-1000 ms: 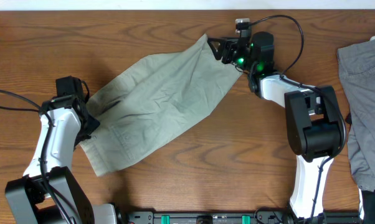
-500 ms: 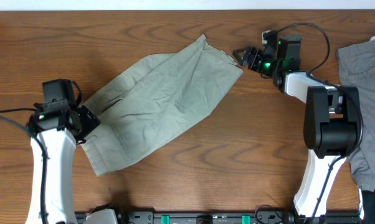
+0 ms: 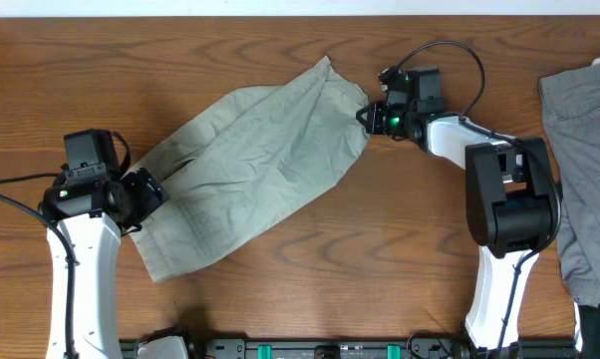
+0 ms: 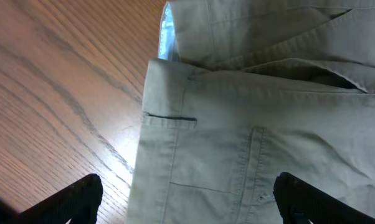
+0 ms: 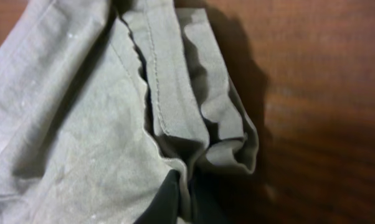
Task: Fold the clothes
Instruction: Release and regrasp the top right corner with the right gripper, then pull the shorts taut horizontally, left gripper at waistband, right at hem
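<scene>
Boy: Shorts (image 3: 250, 179) on the tabletop (image 3: 380, 269)! Which way do they go?

Girl: Slanted. The long way runs from the near left up to the far right. The waistband (image 3: 149, 249) end is nearest to us, on the left. The leg end points away, to the far right.

Boy: What is close to the near end?

Girl: The left pincer (image 3: 146, 194). It sits at the edge of the waistband. Its two fingers (image 4: 69, 199) are wide apart and grip nothing. Its own camera looks down on the waistband, a belt loop and the sewn line of a pocket (image 4: 212, 162). I cannot tell if it touches the cloth.

Boy: How do the shorts look?

Girl: Pale green, soft and full of wrinkles. They lie mostly flat on the wood. A seam with neat stitches runs along the leg edge. A tiny light-blue bit peeks out by the waistband, but I cannot tell what it is.

Boy: And the far end?

Girl: The right pincer (image 3: 365, 115) is there, at the corner of the leg hem. Its fingers (image 5: 159, 202) are squeezed together on a fold of the hem. The cloth bunches up in little waves right by them.

Boy: Anything farther off?

Girl: Yes. By the right edge of the tabletop lie darker grey clothes (image 3: 579, 170), well apart from the shorts.
</scene>
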`<state>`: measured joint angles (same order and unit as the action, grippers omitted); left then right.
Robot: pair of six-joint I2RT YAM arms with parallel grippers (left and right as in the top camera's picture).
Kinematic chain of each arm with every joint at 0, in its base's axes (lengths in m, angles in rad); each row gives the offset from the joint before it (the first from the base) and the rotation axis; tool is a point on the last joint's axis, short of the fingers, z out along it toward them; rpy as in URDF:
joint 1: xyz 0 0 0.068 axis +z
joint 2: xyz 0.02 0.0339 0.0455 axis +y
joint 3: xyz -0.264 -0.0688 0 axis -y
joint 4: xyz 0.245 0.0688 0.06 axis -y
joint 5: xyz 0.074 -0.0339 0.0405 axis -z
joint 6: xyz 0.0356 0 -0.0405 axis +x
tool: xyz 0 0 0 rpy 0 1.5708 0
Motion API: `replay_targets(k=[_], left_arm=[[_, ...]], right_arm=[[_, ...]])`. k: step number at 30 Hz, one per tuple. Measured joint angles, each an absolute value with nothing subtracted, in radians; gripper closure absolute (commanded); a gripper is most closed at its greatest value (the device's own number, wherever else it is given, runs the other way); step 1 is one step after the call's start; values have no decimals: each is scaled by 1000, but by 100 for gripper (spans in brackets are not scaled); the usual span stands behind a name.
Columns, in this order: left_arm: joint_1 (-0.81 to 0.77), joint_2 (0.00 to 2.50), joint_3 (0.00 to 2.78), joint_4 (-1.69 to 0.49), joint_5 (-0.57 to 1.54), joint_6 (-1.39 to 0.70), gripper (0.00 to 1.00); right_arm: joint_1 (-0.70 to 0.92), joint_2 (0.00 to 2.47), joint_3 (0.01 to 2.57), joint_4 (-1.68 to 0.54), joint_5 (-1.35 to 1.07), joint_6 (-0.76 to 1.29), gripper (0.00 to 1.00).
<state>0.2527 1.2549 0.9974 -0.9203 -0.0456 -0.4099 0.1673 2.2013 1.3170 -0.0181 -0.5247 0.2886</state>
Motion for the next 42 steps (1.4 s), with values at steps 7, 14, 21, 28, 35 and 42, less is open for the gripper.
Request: replay_targets(k=[7, 14, 21, 28, 35, 42], left_arm=[[253, 1255, 997, -921, -33, -410, 11], [253, 1255, 997, -915, -28, -397, 11], [253, 1263, 997, -915, 70, -280, 11], [253, 1386, 989, -796, 191, -157, 11], [253, 1560, 984, -698, 263, -110, 7], [253, 1596, 974, -651, 278, -102, 8]], right_arm=[[106, 2112, 1321, -313, -422, 276, 99], [-15, 1981, 1315, -651, -215, 239, 68], [-33, 1842, 1311, -762, -100, 226, 42], [-38, 1706, 1313, -624, -207, 175, 35], [32, 1826, 1312, -472, -279, 191, 26], [46, 2007, 1312, -205, -296, 281, 37]])
